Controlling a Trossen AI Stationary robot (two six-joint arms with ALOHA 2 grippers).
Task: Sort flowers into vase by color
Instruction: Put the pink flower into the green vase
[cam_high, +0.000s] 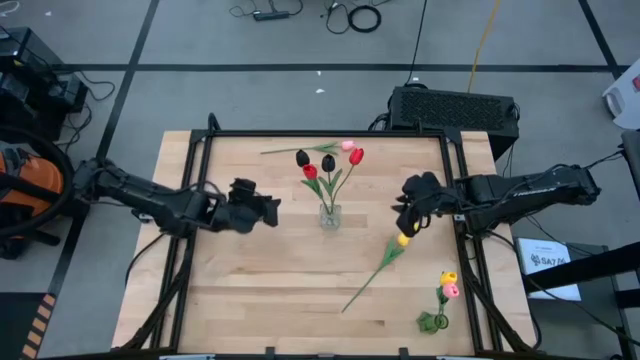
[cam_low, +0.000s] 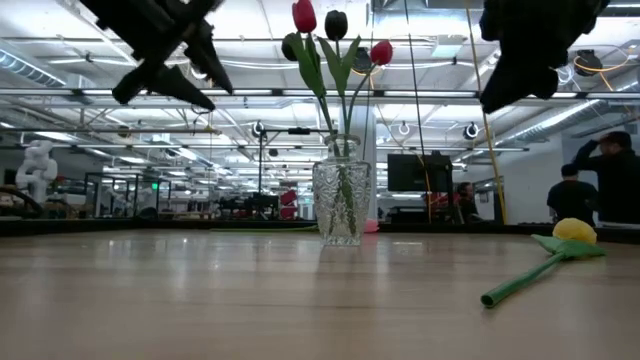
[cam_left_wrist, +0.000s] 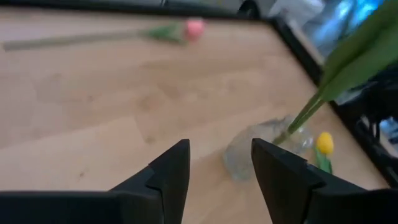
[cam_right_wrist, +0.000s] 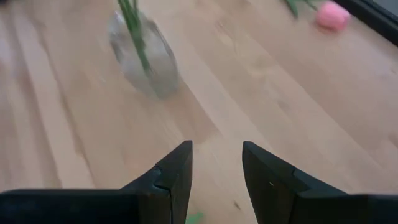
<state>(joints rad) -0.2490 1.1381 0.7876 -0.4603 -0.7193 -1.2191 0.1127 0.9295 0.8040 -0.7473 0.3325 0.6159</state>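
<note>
Glass vase (cam_high: 329, 214) upright at centre frame in the high view, holding two red tulips (cam_high: 356, 157) and two black tulips (cam_high: 303, 158); stems rising near vertical, heads fanned toward the top of the frame. Pink tulip (cam_high: 347, 146) flat on the table (cam_high: 250, 270) just above the vase: long axis almost horizontal, head to the right, stem running left. Yellow tulip (cam_high: 403, 240) flat at right of centre: long axis diagonal, head at upper right, stem end at lower left. Small cluster with a yellow and a pink head (cam_high: 449, 284) at lower right, stems down toward the bottom edge.

Left gripper (cam_high: 272, 209) raised left of the vase, jaws apart, nothing between them. Right gripper (cam_high: 405, 222) raised right of the vase, just above the yellow head, jaws apart and empty.
</note>
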